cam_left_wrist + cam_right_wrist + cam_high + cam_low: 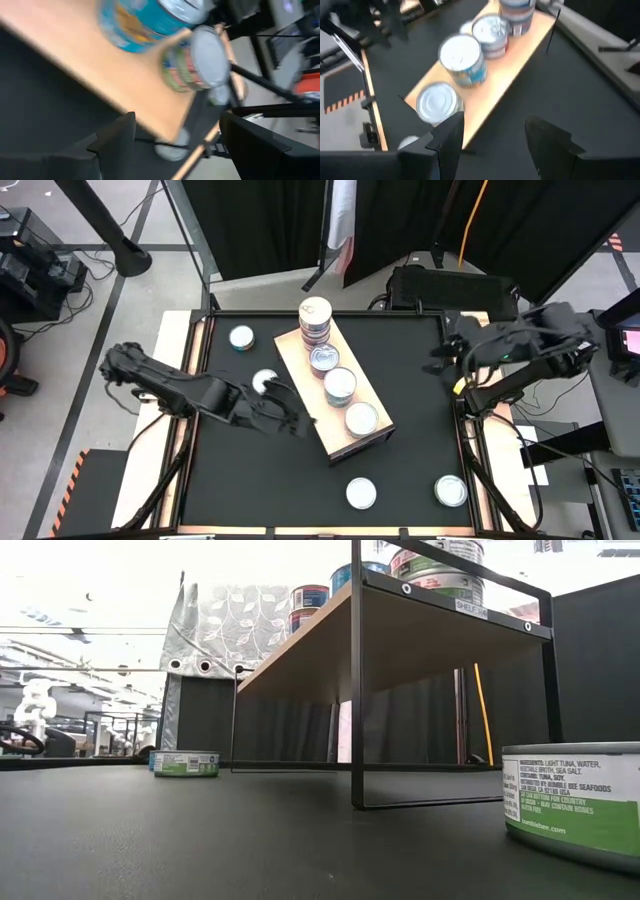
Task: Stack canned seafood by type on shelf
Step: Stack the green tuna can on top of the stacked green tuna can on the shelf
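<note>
The shelf (pixel 300 362) is a pale wood board on a black metal frame (pixel 356 690), lying slantwise across the table's middle. Tins of canned seafood stand in a row on it: a tall stack (pixel 315 320) at the far end, then three lower stacks (pixel 340 385). Loose tins (pixel 241 337) (pixel 265 380) (pixel 361 493) (pixel 451 490) rest on the black tabletop. My left gripper (pixel 293 416) (pixel 177 125) hovers open just left of the shelf's near half, nothing between its fingers. My right gripper (pixel 447 352) (pixel 495 127) hangs open above the table's far right, facing the shelf.
The shelf's board stands raised on thin black legs (pixel 545 710), with open space beneath. A green-labelled tin (pixel 575 802) sits near the low camera and another (pixel 185 762) farther off. Bare black tabletop lies between the shelf and the right arm (pixel 520 345).
</note>
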{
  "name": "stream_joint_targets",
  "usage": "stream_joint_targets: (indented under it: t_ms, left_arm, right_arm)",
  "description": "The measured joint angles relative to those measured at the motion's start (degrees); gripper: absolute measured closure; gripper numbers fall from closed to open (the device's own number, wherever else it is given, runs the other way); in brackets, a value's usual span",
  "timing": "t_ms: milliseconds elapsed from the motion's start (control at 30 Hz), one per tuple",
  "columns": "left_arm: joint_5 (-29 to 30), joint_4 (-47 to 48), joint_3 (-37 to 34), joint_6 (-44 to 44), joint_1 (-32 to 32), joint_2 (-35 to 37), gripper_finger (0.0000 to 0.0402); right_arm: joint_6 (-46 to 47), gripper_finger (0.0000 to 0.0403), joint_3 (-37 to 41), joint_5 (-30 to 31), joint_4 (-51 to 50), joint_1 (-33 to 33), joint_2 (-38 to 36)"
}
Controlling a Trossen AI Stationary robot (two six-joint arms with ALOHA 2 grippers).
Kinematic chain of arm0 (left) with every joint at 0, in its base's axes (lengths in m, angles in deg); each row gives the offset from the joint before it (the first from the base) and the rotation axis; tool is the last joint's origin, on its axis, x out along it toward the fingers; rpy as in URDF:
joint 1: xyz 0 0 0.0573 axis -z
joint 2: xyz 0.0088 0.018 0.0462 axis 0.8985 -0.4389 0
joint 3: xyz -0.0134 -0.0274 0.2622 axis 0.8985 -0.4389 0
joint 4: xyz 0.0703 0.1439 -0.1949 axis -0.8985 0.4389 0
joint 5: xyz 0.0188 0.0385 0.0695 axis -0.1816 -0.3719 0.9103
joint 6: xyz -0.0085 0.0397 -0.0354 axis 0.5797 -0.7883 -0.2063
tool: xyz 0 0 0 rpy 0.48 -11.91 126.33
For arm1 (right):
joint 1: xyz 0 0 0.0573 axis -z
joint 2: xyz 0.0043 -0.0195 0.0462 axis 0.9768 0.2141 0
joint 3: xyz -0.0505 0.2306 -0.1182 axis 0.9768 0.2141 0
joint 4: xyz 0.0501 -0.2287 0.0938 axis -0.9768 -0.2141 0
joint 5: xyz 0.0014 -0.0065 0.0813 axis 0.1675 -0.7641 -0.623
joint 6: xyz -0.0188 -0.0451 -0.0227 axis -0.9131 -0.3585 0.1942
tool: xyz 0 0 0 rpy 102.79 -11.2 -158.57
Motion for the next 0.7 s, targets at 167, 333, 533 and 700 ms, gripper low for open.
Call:
stream_joint_targets:
  t_ms: [167, 333, 533, 700]
  left_arm:
    - [0.4, 13.1, 0.0, -0.9, 0.0, 8.0, 0.0114]
    - [0.4, 22.3, 0.0, -1.4, -0.1, 14.6, 0.0114]
    - [0.2, 25.9, 0.0, -5.6, -0.4, 18.1, 0.0114]
    - [0.2, 25.6, 0.0, -11.4, -0.4, 18.2, 0.0114]
  right_arm:
    - [8.3, 0.0204, 11.3, -4.5, 5.8, -4.5, -3.0]
    - [27.0, 0.0204, 25.4, -12.7, 16.7, -12.6, -5.1]
    - [45.3, 0.0204, 37.2, -20.6, 34.4, -22.4, -4.0]
    - [53.5, 0.0204, 40.5, -18.2, 39.2, -29.7, -0.8]
